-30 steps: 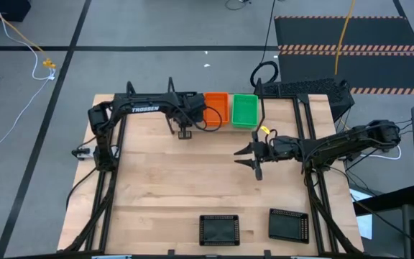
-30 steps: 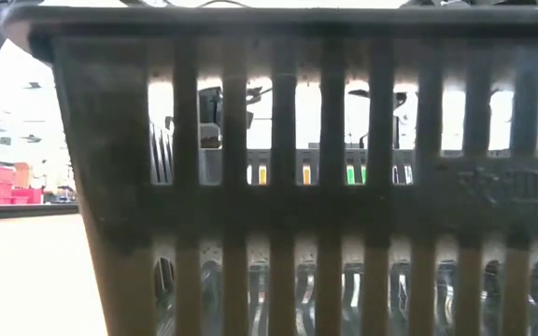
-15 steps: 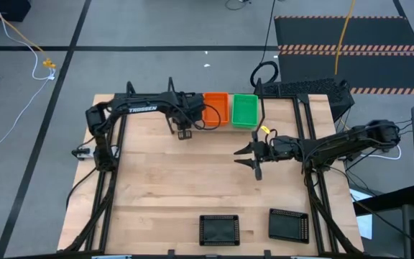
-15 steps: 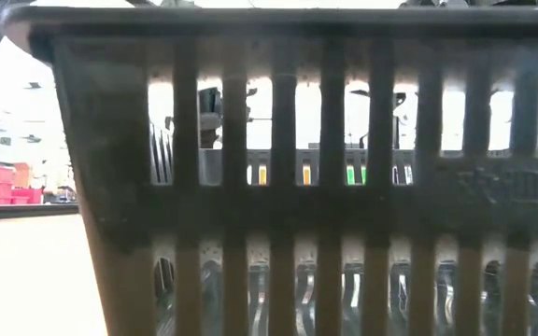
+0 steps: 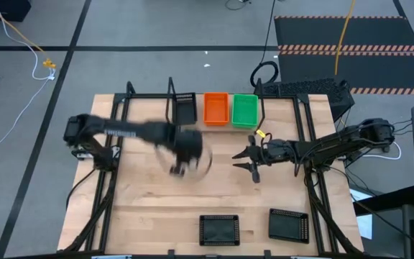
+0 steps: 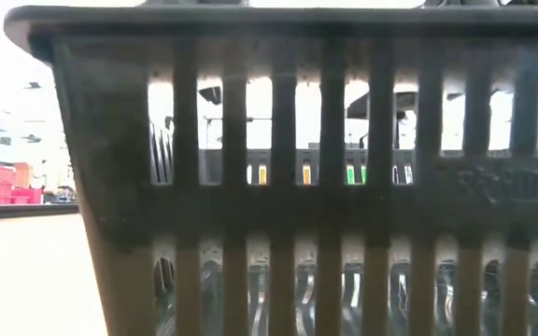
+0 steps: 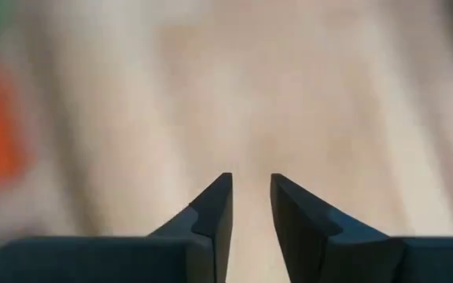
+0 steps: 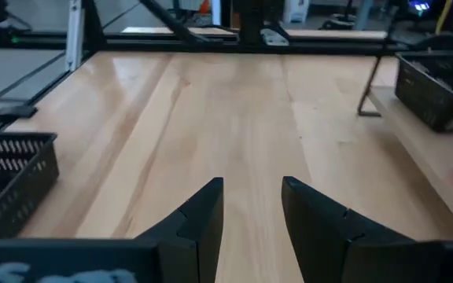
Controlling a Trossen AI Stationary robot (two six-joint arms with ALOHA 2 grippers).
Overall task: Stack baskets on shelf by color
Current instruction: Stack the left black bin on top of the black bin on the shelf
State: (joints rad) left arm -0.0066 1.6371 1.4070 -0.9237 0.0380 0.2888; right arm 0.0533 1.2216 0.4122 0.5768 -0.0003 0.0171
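Baskets, high view: black (image 5: 185,108), orange (image 5: 216,108) and green (image 5: 245,111) stacks line the shelf (image 5: 192,126) at 12 o'clock; two black ones (image 5: 218,229) sit at 6 (table (image 5: 142,208)). Left hand (image 5: 180,162) blurs mid-table. Wrist views: left and right hand (image 8: 252,206) both apart, empty.

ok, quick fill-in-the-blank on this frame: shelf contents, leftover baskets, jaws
On the shelf, left to right, sit a black basket, an orange basket and a ____ one.
____ black baskets lie on the table's near edge.
The left gripper is over bare wood and holds ____.
The right gripper has its jaws ____.

Missing words: green; two; nothing; open
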